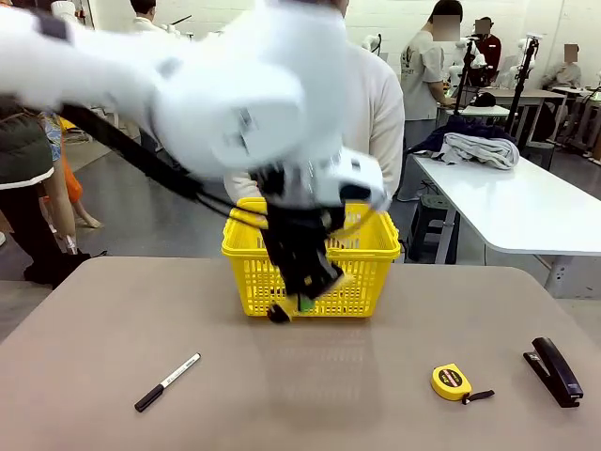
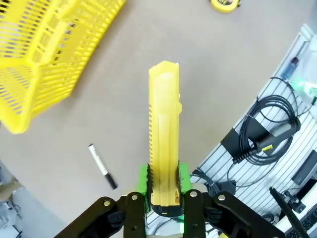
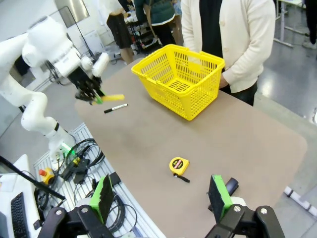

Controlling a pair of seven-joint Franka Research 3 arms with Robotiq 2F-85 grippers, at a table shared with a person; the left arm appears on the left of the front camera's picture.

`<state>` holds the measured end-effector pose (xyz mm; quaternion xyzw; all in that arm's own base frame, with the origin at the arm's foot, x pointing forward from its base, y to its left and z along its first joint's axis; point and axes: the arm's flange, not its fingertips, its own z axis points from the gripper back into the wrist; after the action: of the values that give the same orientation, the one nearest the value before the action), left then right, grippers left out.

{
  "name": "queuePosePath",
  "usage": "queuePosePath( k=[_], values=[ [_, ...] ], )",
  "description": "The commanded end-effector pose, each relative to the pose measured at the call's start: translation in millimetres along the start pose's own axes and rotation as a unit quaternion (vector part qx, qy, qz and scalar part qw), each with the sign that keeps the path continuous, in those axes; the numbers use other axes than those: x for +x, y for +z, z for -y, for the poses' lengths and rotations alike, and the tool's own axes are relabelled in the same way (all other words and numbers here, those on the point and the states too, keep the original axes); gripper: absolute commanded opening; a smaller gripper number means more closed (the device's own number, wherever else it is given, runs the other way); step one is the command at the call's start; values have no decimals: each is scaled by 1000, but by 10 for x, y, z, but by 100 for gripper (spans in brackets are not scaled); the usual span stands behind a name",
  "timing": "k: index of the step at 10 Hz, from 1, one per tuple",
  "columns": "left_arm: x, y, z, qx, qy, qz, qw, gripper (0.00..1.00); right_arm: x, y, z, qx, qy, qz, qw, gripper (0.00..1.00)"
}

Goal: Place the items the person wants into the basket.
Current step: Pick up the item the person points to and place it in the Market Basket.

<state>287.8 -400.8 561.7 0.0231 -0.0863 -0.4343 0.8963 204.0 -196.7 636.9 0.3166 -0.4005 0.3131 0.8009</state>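
My left gripper (image 2: 163,191) is shut on the yellow utility knife (image 2: 164,124), which sticks out ahead of the green pads. In the front view the left gripper (image 1: 305,282) hangs blurred above the table, just in front of the yellow basket (image 1: 362,249). The right wrist view shows the knife (image 3: 113,97) held level to the left of the basket (image 3: 178,79). The round yellow tape measure (image 1: 453,381) lies near the front right of the table. My right gripper (image 3: 161,198) is open and holds nothing. The thin black pen is at the front left of the table. The person (image 3: 233,39) stands behind the basket.
A black marker with a white barrel (image 1: 167,382) lies at the front left of the table. A black stapler (image 1: 554,371) rests near the right edge, beside the tape measure. Cables and equipment (image 2: 267,144) lie below the table's near edge.
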Motion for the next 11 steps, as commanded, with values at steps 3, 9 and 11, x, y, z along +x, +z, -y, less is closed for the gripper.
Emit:
queuePosePath(
  k=[3,9,11],
  values=[
    [-188,334,-230,-27,10,21,999,0,23,5,-3,8,7,12,1000,100],
    [-149,432,-163,1,9,24,1000,0,23,5,-3,8,7,12,1000,100],
    [67,493,-378,15,-67,36,997,28,23,5,-3,8,7,12,1000,100]
  ],
)
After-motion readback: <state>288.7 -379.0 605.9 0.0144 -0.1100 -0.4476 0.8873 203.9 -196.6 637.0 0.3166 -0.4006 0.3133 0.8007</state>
